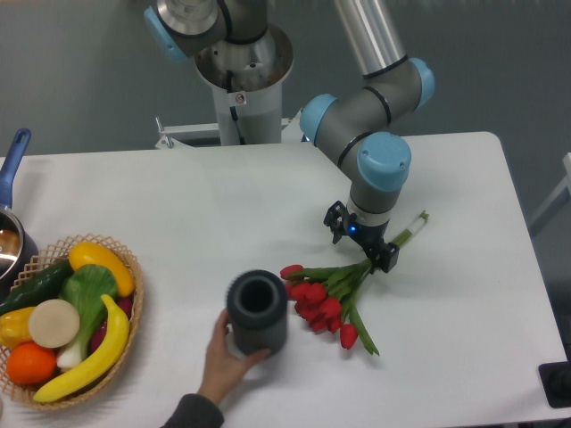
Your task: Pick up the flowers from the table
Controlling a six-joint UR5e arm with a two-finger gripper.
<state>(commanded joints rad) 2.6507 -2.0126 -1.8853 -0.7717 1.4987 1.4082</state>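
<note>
The flowers [328, 299] lie flat on the white table [178, 196], right of centre: red tulip heads point down-left and the green stems run up-right to a pale end near the far side. My gripper [360, 246] hangs just above the middle of the stems, its two dark fingers spread to either side. It is open and nothing is held between the fingers.
A person's hand [223, 357] holds a dark ribbed cylindrical vase [257, 312] just left of the tulip heads. A wicker basket [125, 348] of fruit and vegetables sits at the left front. A pot with a blue handle [13, 160] stands at the left edge.
</note>
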